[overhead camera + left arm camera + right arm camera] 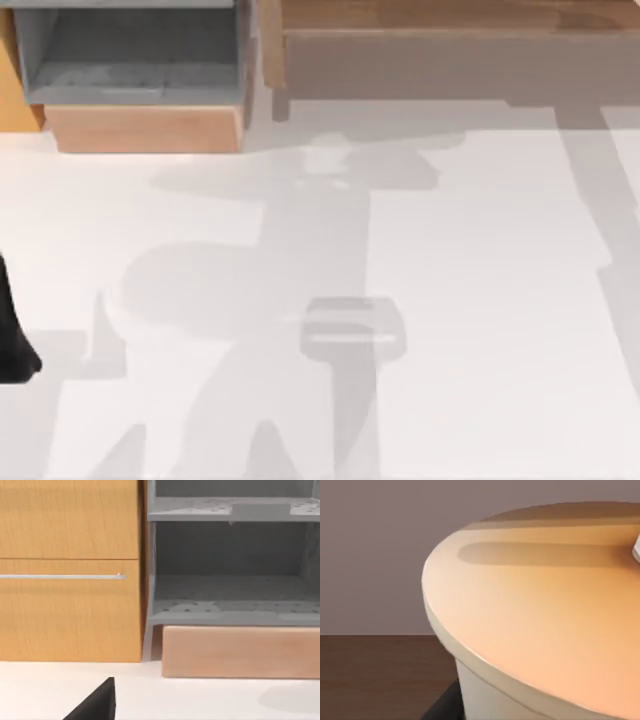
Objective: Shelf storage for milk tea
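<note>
The grey shelf unit (135, 55) stands at the table's (470, 300) far left, its compartments bare, beside a wooden cabinet (70, 570) with a bar handle. In the right wrist view the milk tea cup (530, 630) sits close under the camera, its orange lid up. Whether either gripper is spread or pinching cannot be told. The left arm (12, 340) sits at the table's left edge.

Top cam overhead, left wrist cam low facing shelf (230, 605), shared w/ top, right wrist cam close on cup lid (540, 620)
</note>
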`<move>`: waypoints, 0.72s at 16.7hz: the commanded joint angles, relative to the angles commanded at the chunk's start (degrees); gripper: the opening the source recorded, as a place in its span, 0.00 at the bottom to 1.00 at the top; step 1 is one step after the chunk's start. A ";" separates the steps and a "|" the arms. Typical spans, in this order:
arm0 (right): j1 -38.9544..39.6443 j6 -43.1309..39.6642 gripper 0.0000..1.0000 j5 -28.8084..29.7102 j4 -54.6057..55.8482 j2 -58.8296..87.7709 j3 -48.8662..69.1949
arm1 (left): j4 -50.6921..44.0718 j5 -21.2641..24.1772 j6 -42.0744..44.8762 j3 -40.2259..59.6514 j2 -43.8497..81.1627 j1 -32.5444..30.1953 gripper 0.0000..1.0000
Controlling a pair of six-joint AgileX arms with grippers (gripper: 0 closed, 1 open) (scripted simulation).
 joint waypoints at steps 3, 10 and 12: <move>2.99 0.57 0.00 -2.07 3.70 -2.14 -5.53 | 0.00 0.00 0.00 0.00 0.00 0.00 1.00; 6.22 1.42 0.00 -4.14 9.31 -1.51 -7.31 | 0.00 0.00 0.00 0.00 0.00 0.00 1.00; 3.20 1.26 0.00 -2.53 8.14 1.28 -3.92 | 0.00 0.00 0.00 0.00 0.00 0.00 1.00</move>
